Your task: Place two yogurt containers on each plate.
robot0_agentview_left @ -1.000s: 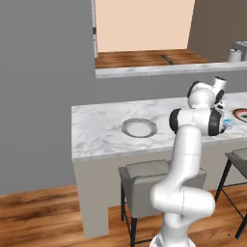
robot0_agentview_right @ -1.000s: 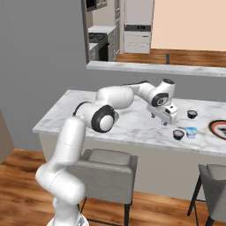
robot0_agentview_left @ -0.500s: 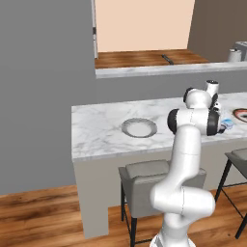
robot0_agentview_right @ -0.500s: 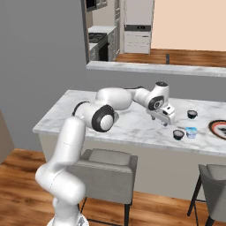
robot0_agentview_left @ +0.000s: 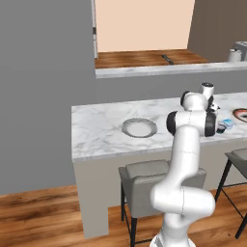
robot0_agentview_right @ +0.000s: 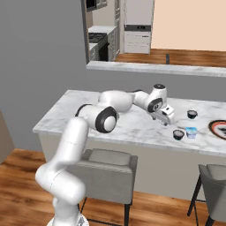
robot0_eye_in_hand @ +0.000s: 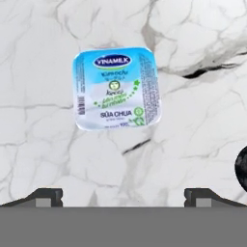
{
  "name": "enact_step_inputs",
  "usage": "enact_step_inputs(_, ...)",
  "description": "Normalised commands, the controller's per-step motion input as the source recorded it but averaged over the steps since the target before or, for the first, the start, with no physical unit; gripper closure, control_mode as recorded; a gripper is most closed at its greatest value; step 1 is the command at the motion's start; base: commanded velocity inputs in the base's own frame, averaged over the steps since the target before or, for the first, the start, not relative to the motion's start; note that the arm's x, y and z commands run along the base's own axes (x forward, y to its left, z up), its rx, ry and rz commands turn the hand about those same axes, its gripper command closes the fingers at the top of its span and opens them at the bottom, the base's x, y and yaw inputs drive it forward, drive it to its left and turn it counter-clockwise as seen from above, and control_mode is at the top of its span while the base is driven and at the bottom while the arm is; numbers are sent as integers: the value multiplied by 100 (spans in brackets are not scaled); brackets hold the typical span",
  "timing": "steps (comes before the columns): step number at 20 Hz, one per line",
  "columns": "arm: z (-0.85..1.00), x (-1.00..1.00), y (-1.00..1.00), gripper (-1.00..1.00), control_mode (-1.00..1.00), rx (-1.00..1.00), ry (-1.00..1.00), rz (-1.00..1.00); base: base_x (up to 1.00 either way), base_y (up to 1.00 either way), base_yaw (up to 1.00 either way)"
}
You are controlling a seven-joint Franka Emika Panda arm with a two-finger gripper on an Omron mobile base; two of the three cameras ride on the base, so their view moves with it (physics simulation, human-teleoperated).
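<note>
Below my open gripper (robot0_eye_in_hand: 123, 197) a light blue and white yogurt container (robot0_eye_in_hand: 116, 88) lies on the marble, apart from both fingertips (robot0_eye_in_hand: 46, 197). The gripper (robot0_agentview_right: 166, 120) hovers over the counter, left of a dark yogurt container (robot0_agentview_right: 178, 134) and the light blue one (robot0_agentview_right: 191, 132). Another dark container (robot0_agentview_right: 192, 114) stands farther back. The reddish-rimmed plate (robot0_agentview_right: 218, 129) lies at the far right with nothing on it. The silver-grey plate (robot0_agentview_left: 139, 128) lies bare to the left of the arm. The gripper (robot0_agentview_left: 213, 107) sits behind the arm, near the cups (robot0_agentview_left: 227, 124).
The marble island counter (robot0_agentview_right: 132, 128) has grey stools (robot0_agentview_right: 106, 161) along its near side. A raised ledge (robot0_agentview_left: 159, 70) runs behind it. A dark round edge (robot0_eye_in_hand: 242, 166) shows at the right of the hand view.
The wrist has turned and the hand has dropped slightly over the counter. The jaws stay open and the containers and plates have not moved.
</note>
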Motion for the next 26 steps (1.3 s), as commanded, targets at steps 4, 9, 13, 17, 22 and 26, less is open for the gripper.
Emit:
enact_step_inputs(4, 0, 32, -25, -100, -100, 0, 0, 0, 0, 0, 0)
enact_step_inputs(9, 0, 25, -26, -100, -100, 0, 0, 0, 0, 0, 0)
enact_step_inputs(13, -2, 14, -7, -100, -100, 0, 0, 0, 0, 0, 0)
enact_step_inputs(17, -26, 0, 0, -100, -100, 0, 0, 0, 0, 0, 0)
enact_step_inputs(22, -35, 0, 0, -100, -100, 0, 0, 0, 0, 0, 0)
enact_step_inputs(26, -27, 0, 0, -100, -100, 0, -1, 0, 0, 0, 0)
